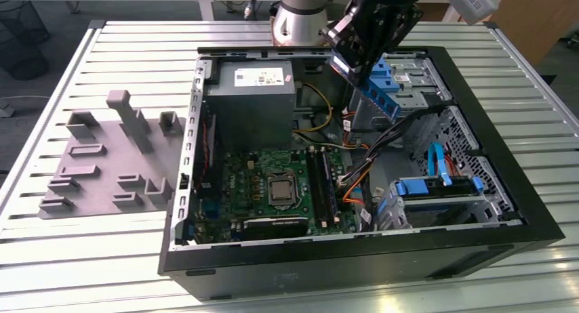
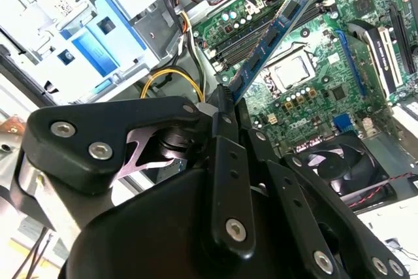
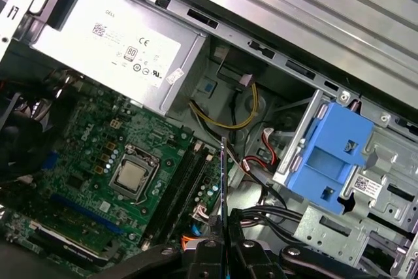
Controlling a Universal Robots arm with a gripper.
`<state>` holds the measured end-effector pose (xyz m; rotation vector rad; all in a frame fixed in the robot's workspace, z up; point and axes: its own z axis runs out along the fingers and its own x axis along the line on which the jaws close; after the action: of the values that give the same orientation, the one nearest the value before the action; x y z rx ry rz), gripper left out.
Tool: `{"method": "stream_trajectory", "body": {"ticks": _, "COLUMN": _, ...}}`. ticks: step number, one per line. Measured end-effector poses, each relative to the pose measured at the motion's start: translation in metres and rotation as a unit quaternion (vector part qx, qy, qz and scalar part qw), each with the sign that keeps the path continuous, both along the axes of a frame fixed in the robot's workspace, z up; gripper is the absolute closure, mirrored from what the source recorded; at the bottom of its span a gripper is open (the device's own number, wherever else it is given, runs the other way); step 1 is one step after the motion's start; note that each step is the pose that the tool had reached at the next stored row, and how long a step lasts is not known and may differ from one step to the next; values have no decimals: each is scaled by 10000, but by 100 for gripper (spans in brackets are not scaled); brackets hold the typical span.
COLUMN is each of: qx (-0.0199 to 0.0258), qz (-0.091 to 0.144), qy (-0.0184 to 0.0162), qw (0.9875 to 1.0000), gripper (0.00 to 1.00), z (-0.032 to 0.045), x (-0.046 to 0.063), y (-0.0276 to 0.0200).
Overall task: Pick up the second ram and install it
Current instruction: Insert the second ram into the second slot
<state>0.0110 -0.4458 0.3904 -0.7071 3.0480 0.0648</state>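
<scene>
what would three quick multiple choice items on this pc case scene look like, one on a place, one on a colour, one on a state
1. Where is the second ram?
A. lying on the slatted table
B. in the gripper, held above the motherboard
C. standing in the grey fixture blocks

2. What colour is the drive bracket beside the power supply?
A. blue
B. red
C. yellow

3. How does the computer case stand?
A. upright with its side panel on
B. packed in a box
C. lying on its side, open, insides exposed

Answers:
1 B: the second wrist view shows the stick gripped, hanging over the board.
2 A: the first wrist view shows it plain blue.
3 C: the exterior view looks straight in at the board.
</scene>
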Motion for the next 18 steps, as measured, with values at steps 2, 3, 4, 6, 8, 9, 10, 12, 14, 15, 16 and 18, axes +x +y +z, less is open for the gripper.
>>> {"method": "stream_trajectory", "body": {"ticks": 2, "qx": 0, "qz": -18, "qy": 0, "qw": 10000, "gripper": 86, "z": 0, "x": 0, "y": 0}}
{"method": "stream_trajectory", "body": {"ticks": 3, "qx": 0, "qz": -28, "qy": 0, "qw": 10000, "gripper": 86, "z": 0, "x": 0, "y": 0}}
{"method": "stream_trajectory", "body": {"ticks": 4, "qx": 0, "qz": -37, "qy": 0, "qw": 10000, "gripper": 86, "z": 0, "x": 0, "y": 0}}
{"method": "stream_trajectory", "body": {"ticks": 6, "qx": 0, "qz": -56, "qy": 0, "qw": 10000, "gripper": 86, "z": 0, "x": 0, "y": 0}}
{"method": "stream_trajectory", "body": {"ticks": 8, "qx": 0, "qz": -88, "qy": 0, "qw": 10000, "gripper": 86, "z": 0, "x": 0, "y": 0}}
{"method": "stream_trajectory", "body": {"ticks": 9, "qx": -1, "qz": -161, "qy": 0, "qw": 9999, "gripper": 86, "z": -1, "x": 0, "y": 0}}
{"method": "stream_trajectory", "body": {"ticks": 10, "qx": -1, "qz": -249, "qy": 0, "qw": 9997, "gripper": 86, "z": -1, "x": 0, "y": 0}}
{"method": "stream_trajectory", "body": {"ticks": 12, "qx": 0, "qz": -316, "qy": 0, "qw": 9995, "gripper": 86, "z": -2, "x": 0, "y": 0}}
{"method": "stream_trajectory", "body": {"ticks": 14, "qx": 0, "qz": -317, "qy": 0, "qw": 9995, "gripper": 86, "z": -2, "x": 0, "y": 0}}
{"method": "stream_trajectory", "body": {"ticks": 15, "qx": 0, "qz": -318, "qy": 0, "qw": 9995, "gripper": 86, "z": -2, "x": 0, "y": 0}}
{"method": "stream_trajectory", "body": {"ticks": 16, "qx": -1, "qz": -321, "qy": 0, "qw": 9995, "gripper": 86, "z": -2, "x": 0, "y": 0}}
{"method": "stream_trajectory", "body": {"ticks": 18, "qx": -18, "qz": -436, "qy": -1, "qw": 9990, "gripper": 86, "z": -2, "x": 0, "y": 0}}
